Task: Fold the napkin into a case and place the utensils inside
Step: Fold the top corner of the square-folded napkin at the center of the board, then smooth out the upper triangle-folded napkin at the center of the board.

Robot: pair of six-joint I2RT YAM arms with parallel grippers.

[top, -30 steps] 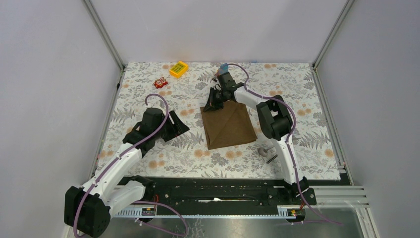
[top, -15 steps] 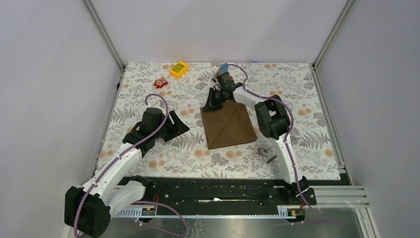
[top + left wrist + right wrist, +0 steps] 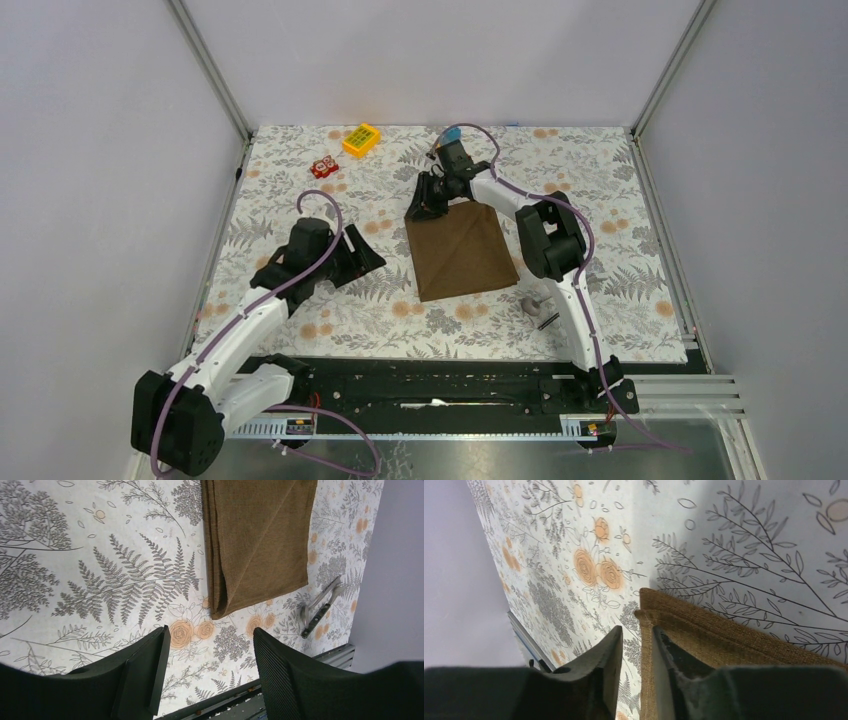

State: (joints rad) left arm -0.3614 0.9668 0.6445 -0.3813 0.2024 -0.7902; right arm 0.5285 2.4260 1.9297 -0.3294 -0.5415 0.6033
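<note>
White arms point(image 3: 235, 335), black joints point(image 3: 548, 242), purple cables point(image 3: 318, 193)

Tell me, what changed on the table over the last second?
The right gripper opened its jaws a little, letting go of the napkin's far left corner. The cloth it had held up now lies flat. The gripper also shifted slightly towards the far left. The left gripper, open over the tablecloth, and the spoon stayed put.

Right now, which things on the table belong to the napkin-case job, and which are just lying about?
For the job:
- folded dark-brown cloth napkin
- small silver metal spoon
- thin dark stick-like utensil

Just lying about:
- yellow square toy block
- small red toy piece
Both sit at the far side of the floral grey tablecloth.
</note>
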